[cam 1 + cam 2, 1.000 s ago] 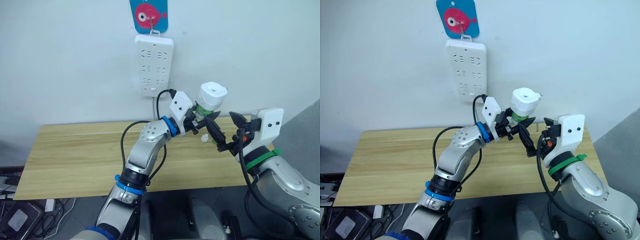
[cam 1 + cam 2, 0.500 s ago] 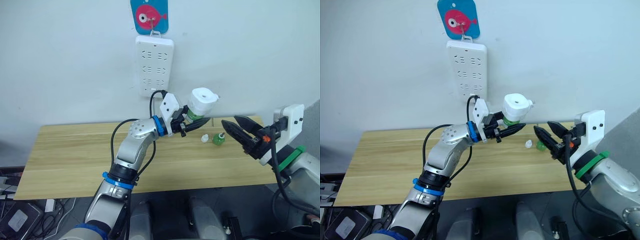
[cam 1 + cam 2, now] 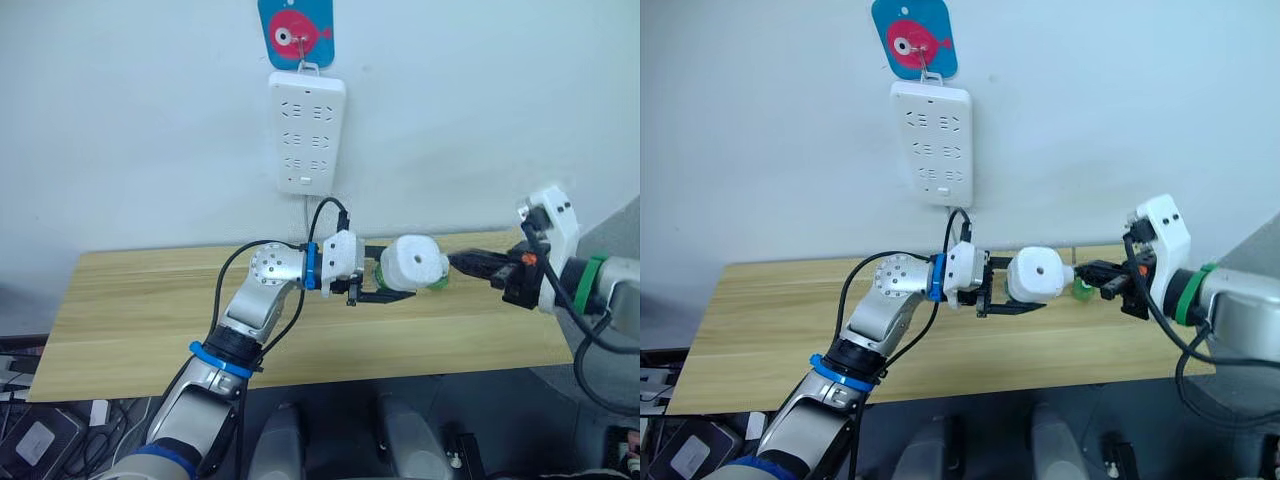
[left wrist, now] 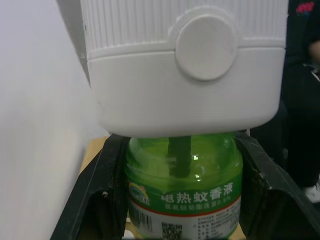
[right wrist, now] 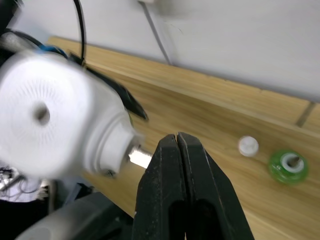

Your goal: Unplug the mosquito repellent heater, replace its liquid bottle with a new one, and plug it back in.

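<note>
My left gripper (image 4: pixel 182 200) is shut on a green liquid bottle (image 4: pixel 182 185) that is seated in the white mosquito repellent heater (image 3: pixel 415 265). The heater is held upright above the table, with its round vent facing the head camera. Its metal prongs (image 5: pixel 137 157) point toward my right gripper (image 3: pixel 458 263), which is shut and empty, with its tips a short way from the heater. A second green bottle (image 5: pixel 287 166) stands uncapped on the table, beside a small white cap (image 5: pixel 248 145). I cannot tell which bottle is the new one.
The long white power strip (image 3: pixel 307 130) hangs on the wall under a fish-shaped hook (image 3: pixel 297 30), its sockets unoccupied. The wooden table (image 3: pixel 150 310) runs left to right below both arms. A black cable loops from my left wrist.
My left arm has lowered the heater and turned it upright. My right gripper has closed and now points at the heater.
</note>
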Controlling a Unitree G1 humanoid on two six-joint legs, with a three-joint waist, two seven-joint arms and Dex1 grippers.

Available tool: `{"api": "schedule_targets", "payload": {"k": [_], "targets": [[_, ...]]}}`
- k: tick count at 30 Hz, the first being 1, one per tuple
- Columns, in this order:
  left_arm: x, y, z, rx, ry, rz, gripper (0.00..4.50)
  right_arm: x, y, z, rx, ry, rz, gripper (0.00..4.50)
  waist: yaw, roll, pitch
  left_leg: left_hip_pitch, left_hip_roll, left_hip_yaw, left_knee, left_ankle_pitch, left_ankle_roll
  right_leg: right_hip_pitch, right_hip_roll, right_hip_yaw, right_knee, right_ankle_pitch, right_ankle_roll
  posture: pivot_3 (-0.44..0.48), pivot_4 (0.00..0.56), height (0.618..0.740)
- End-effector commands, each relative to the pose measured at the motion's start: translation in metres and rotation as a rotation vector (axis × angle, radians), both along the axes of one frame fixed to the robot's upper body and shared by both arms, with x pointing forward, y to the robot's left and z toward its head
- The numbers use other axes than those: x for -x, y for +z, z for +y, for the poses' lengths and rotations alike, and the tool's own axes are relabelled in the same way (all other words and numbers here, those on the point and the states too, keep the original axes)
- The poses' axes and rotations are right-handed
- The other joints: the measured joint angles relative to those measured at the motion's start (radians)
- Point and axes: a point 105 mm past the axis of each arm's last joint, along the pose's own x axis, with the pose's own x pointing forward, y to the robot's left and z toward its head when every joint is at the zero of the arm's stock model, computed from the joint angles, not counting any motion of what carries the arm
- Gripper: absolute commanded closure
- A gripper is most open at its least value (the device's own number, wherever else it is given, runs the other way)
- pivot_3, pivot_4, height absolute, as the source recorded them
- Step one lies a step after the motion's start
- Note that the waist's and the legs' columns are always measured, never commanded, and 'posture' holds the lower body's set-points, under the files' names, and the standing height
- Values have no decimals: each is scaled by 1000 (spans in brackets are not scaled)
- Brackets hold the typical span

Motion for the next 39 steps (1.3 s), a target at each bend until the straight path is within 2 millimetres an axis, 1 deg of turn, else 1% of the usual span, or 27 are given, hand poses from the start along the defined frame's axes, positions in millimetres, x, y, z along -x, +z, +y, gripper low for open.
{"api": "schedule_targets", "payload": {"k": [1, 5, 9, 10, 12, 14, 16, 17, 18, 20, 22, 23, 24, 26, 29, 31, 33, 36, 39], "targets": [[3, 1, -3, -14, -21, -48, 2214, 1, 10, 14, -22, 75, 17, 4461, -1, 0, 0, 0, 0, 0, 0, 0, 0, 0, 0, 0, 0, 0, 0, -190, 220, 740], [1, 0, -4, -14, -8, -54, 2214, -7, 15, 27, -41, 116, 14, 4461, 3, 0, 0, -1, 0, 0, 1, 0, 1, 0, -1, 0, -1, 0, 0, -184, 223, 740], [-1, 1, -4, -3, 10, -60, 2214, -14, 19, 34, -42, 124, -10, 4461, 8, 0, 0, -1, 0, 0, 1, -1, 2, 0, -1, 0, -1, 0, 0, -184, 223, 740], [-2, 2, -5, 6, 13, -63, 2214, -18, 19, 31, -33, 107, -17, 4461, 9, 0, 0, -1, 0, 0, 2, -1, 2, 0, -1, 0, -1, 0, 0, -179, 227, 740], [-2, 4, -4, 16, 18, -62, 2214, -24, 18, 19, -2, 58, -30, 4461, 15, 0, 0, -1, 0, 0, 2, -1, 2, 0, -1, 0, 0, 0, 0, -179, 227, 740], [-2, 4, -3, 21, 16, -58, 2214, -31, 15, 1, 42, 0, -39, 4461, 20, 0, 0, -1, 0, 0, 3, -2, 3, 0, -1, 0, 0, 0, 0, -180, 232, 740], [-2, 5, -1, 29, 20, -55, 2214, -32, 9, -17, 107, -44, -33, 4461, 22, 0, 0, -2, 0, 0, 3, -2, 3, 0, -1, 0, -1, 0, 0, -181, 232, 740], [-3, 5, 0, 31, 22, -55, 2214, -30, 6, -24, 130, -50, -23, 4461, 23, 0, 0, -2, 0, 0, 3, -2, 4, 0, -2, 0, -1, 0, 0, -181, 232, 740], [-3, 5, 0, 32, 25, -56, 2214, -24, 1, -27, 152, -28, 11, 4461, 21, 0, 0, -2, 0, 0, 3, -2, 4, 0, -2, 0, -1, 0, 0, -184, 236, 740], [-5, 6, 0, 34, 29, -58, 2214, -9, -7, -28, 179, 34, 68, 4461, 21, 0, 0, -2, 0, 1, 3, -3, 5, 0, -2, 0, -1, 0, 0, -187, 239, 740], [-6, 6, -1, 32, 31, -63, 2214, 11, -14, -20, 189, 138, 138, 4461, 20, 0, 0, -1, 1, 0, 3, -3, 5, 0, -1, 0, -1, 0, 0, -187, 239, 740], [-6, 6, -2, 32, 31, -65, 2214, 19, -17, -16, 189, 181, 159, 4461, 19, 0, 0, -1, 1, 0, 3, -3, 6, 0, -1, 0, -1, 0, 0, -187, 239, 740], [-6, 6, -3, 32, 31, -68, 2214, 22, -17, -12, 181, 203, 163, 4461, 17, 0, 0, -1, 1, 0, 3, -3, 6, 0, -1, 0, 0, 0, 0, -187, 239, 740], [-5, 6, -5, 31, 20, -72, 2214, 18, -16, -3, 148, 210, 137, 4461, 15, 0, 0, -1, 1, 0, 4, -3, 6, 0, 0, 1, 0, 0, 0, -193, 241, 740], [-1, 5, -8, 19, -10, -77, 2214, 3, -15, 5, 118, 184, 90, 4461, 13, 0, 0, -1, 1, 1, 5, -3, 6, 0, 0, 1, 1, 0, 0, -193, 241, 740], [2, 3, -8, 3, -29, -73, 2214, -10, -13, 8, 104, 150, 59, 4461, 14, 0, 0, -1, 1, 1, 5, -3, 6, 0, 0, 1, 1, 0, 0, -188, 241, 740], [5, 1, -6, -12, -47, -65, 2214, -16, -10, 10, 93, 135, 42, 4461, 15, 0, 0, -1, 1, 1, 4, -3, 6, 0, 0, 1, 0, 0, 0, -184, 242, 740], [6, -3, -4, -39, -50, -51, 2214, -21, -2, 17, 65, 155, 20, 4461, 16, 0, 0, -1, 1, 0, 4, -3, 6, 0, 0, 0, -1, 0, 0, -178, 244, 740], [5, -5, -3, -49, -37, -35, 2214, -15, 5, 32, 37, 222, 6, 4461, 17, 0, 0, -2, 1, 0, 4, -4, 6, 0, -1, 0, -1, 0, 0, -176, 244, 740]]}}
